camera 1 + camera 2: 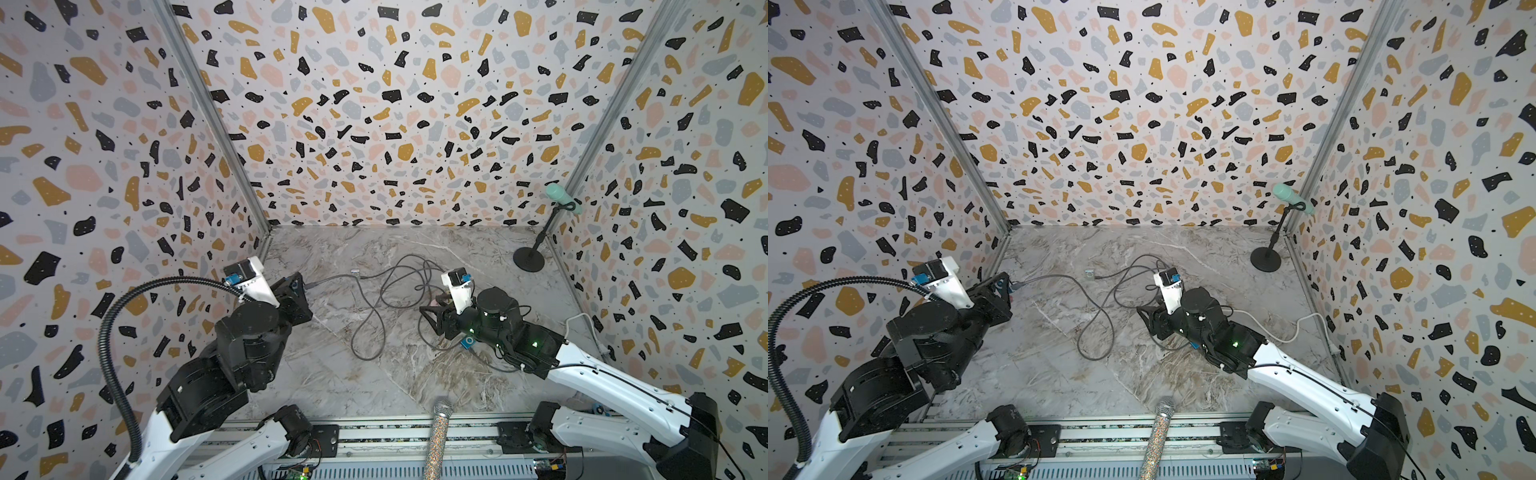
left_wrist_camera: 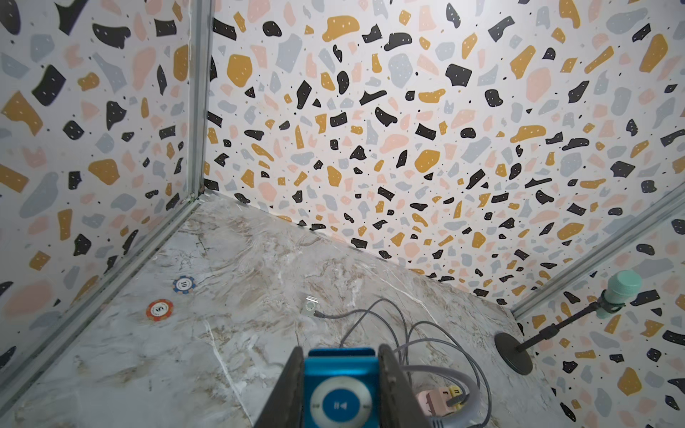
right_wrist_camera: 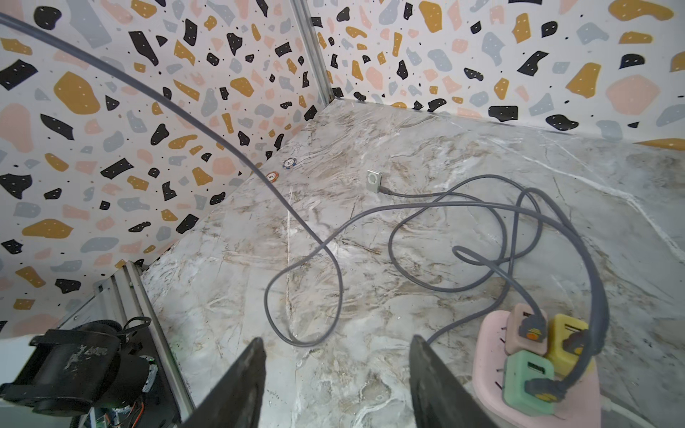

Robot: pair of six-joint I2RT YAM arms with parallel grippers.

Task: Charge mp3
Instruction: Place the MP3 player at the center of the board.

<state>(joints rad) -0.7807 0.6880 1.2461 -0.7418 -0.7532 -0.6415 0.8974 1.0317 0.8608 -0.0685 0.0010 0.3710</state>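
My left gripper [image 2: 341, 350] is shut on a blue mp3 [image 2: 341, 385] with a white control ring, held above the table's left side [image 1: 301, 284]. A grey cable [image 1: 332, 279] leaves the mp3's far edge and loops across the marble table. A silver mp3 [image 3: 373, 180] lies flat further back with another grey cable plugged into it; it shows in both top views [image 1: 355, 272] [image 1: 1089, 274]. A pink charging hub [image 3: 533, 355] carries pink, yellow and green USB cubes with cables plugged in. My right gripper [image 3: 338, 341] stands open and empty, low over the table beside the hub.
A second small blue player [image 1: 467, 341] lies under my right arm. Two poker chips [image 2: 184, 284] [image 2: 159, 309] sit near the back left wall. A mint microphone on a black stand [image 1: 528, 259] occupies the back right corner. A glitter microphone [image 1: 438, 436] lies at the front edge.
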